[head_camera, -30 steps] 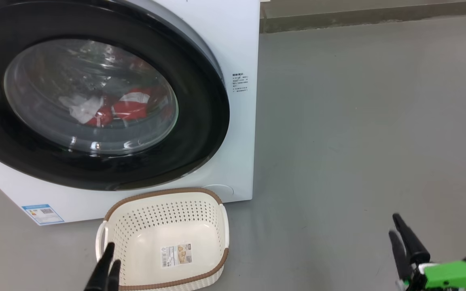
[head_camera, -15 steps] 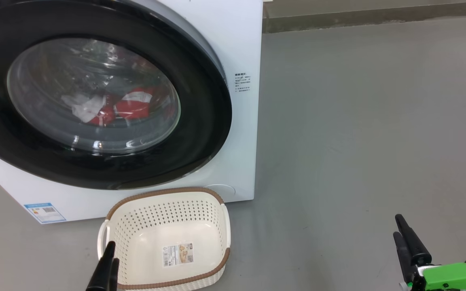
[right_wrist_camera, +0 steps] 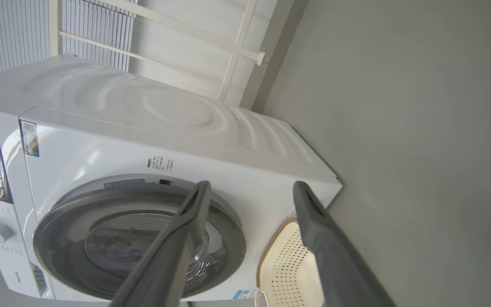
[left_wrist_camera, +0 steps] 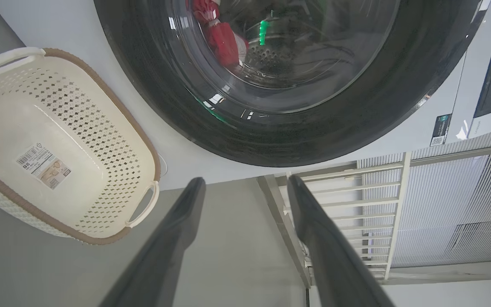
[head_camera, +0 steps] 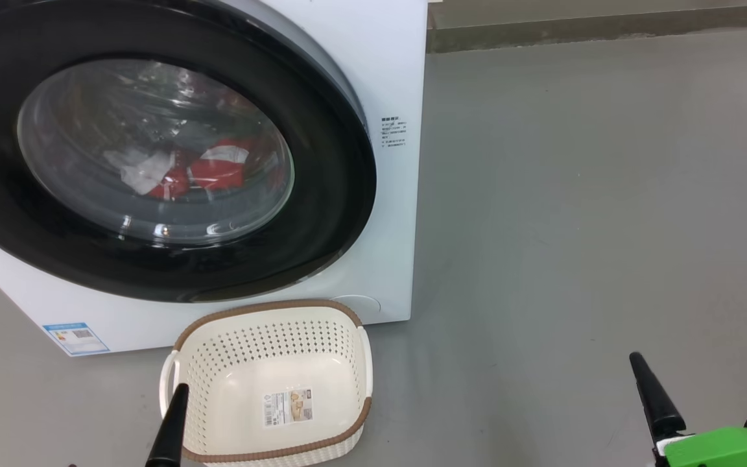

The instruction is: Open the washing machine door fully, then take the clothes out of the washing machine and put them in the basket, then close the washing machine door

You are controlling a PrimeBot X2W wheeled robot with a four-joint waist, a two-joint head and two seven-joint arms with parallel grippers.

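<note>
Red clothes behind closed door

The washing machine is white, clothes red, basket cream and perforated

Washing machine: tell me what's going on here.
The washing machine door looks shut, with the red and white clothes behind its glass. The basket sits on the floor in front of the washing machine, no clothes in it. The left gripper and right gripper are both open, holding nothing. No unloading step is done yet.
</note>
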